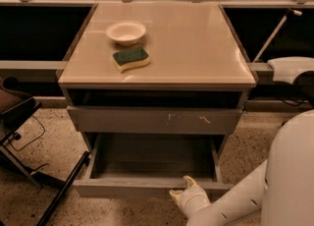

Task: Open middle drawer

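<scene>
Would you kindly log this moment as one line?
middle drawer: open, pulled out | gripper: at its front edge, right of centre

White gripper (pixel 181 189) at grey middle drawer (pixel 122 189)

I count one white bowl (pixel 125 32) and one green sponge (pixel 130 58), both on the single beige cabinet top (pixel 196 48). Under it I make out two grey drawers: one scratched drawer front (pixel 154 120) and one middle drawer (pixel 122 189), the lower of the pair. I have one arm (pixel 235 203) in view, with one gripper (pixel 184 190) at the front edge of the middle drawer. One dark chair (pixel 14 109) stands at the left.
</scene>
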Available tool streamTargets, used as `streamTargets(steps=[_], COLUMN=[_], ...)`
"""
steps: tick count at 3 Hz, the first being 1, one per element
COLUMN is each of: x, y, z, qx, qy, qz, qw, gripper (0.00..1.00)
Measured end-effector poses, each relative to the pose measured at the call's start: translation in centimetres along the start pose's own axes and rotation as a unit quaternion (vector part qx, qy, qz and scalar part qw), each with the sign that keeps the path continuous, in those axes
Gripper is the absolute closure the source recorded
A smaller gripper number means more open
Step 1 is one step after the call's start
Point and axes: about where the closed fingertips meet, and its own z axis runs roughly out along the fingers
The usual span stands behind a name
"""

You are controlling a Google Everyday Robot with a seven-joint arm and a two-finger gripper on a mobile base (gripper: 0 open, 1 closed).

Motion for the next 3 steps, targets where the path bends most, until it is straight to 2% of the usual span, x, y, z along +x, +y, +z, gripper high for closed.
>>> streamTargets(steps=[1,3], x=[2.20,1.32], y=[0.04,-0.16], z=[-0.87,-1.19], qx=[0.004,0.004], qy=[0.020,0.020], qz=[0.010,0.010], qw=[0.9997,0.9997], gripper=[1.00,1.00])
